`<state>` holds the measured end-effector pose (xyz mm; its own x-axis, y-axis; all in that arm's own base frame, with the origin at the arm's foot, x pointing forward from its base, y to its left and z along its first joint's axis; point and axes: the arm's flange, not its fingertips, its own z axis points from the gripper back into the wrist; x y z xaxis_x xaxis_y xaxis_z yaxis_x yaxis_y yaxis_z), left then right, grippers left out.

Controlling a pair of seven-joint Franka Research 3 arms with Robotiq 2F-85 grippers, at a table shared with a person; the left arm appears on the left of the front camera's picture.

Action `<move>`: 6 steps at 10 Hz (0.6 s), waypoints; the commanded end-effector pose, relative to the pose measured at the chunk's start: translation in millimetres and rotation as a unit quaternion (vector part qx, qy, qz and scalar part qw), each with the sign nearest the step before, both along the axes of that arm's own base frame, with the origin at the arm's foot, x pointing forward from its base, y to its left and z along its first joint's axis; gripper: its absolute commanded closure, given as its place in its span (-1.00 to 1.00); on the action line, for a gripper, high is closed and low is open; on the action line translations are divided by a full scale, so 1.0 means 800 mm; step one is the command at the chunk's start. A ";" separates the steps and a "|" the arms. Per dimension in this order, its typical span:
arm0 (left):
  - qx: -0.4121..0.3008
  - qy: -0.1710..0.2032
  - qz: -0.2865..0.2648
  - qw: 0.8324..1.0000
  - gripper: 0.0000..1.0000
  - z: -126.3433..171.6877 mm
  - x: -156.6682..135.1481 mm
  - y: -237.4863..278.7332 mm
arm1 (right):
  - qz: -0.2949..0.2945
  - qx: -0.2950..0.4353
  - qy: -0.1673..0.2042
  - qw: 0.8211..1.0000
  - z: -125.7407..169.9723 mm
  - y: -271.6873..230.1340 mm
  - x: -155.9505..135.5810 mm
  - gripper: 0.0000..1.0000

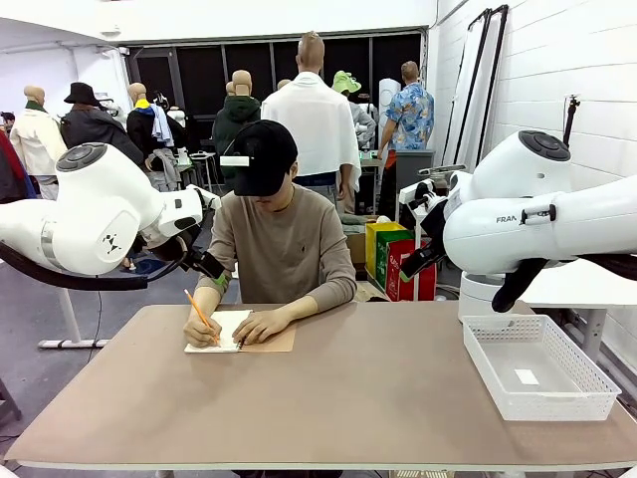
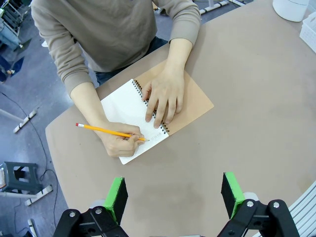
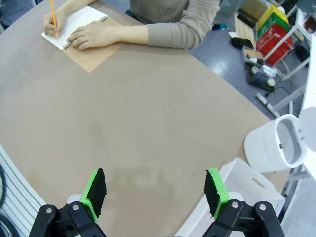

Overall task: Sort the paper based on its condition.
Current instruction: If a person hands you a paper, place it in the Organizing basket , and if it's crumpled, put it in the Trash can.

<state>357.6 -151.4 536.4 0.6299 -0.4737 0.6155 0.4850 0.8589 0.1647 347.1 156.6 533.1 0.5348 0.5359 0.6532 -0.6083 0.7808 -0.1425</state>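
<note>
The loose paper lies in the white mesh basket. A person at the far side writes with a yellow pencil [image 2: 106, 130] on the white page of a spiral notebook [image 2: 126, 106] folded open on its brown cover, the other hand pressing on the spiral. The notebook [image 1: 227, 325] lies at the table's far left. My left gripper [image 2: 174, 197] hangs open above the table, short of the notebook, with nothing between its green pads. My right gripper [image 3: 155, 192] is also open and empty, high over the bare right half of the table, far from the notebook [image 3: 81, 19].
A white mesh basket [image 1: 542, 406] stands at the table's right edge with a small white slip inside. A white bin [image 3: 274, 143] stands at the table's far right corner. The brown tabletop [image 1: 358, 388] is bare in the middle and front.
</note>
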 end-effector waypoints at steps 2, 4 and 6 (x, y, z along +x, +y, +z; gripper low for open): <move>0.001 -0.001 -0.002 1.000 -1.00 0.000 0.000 0.000 | 0.000 0.001 -0.001 1.000 0.000 0.000 0.001 -1.00; 0.001 -0.001 -0.002 1.000 -1.00 0.000 0.000 0.000 | 0.000 0.001 -0.001 1.000 0.000 0.000 0.001 -1.00; 0.001 -0.001 -0.002 1.000 -1.00 0.000 0.000 0.000 | 0.000 0.001 -0.001 1.000 0.000 0.000 0.001 -1.00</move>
<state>357.6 -151.4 536.4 0.6299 -0.4737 0.6155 0.4850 0.8589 0.1647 347.1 156.6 533.1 0.5348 0.5359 0.6532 -0.6083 0.7808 -0.1425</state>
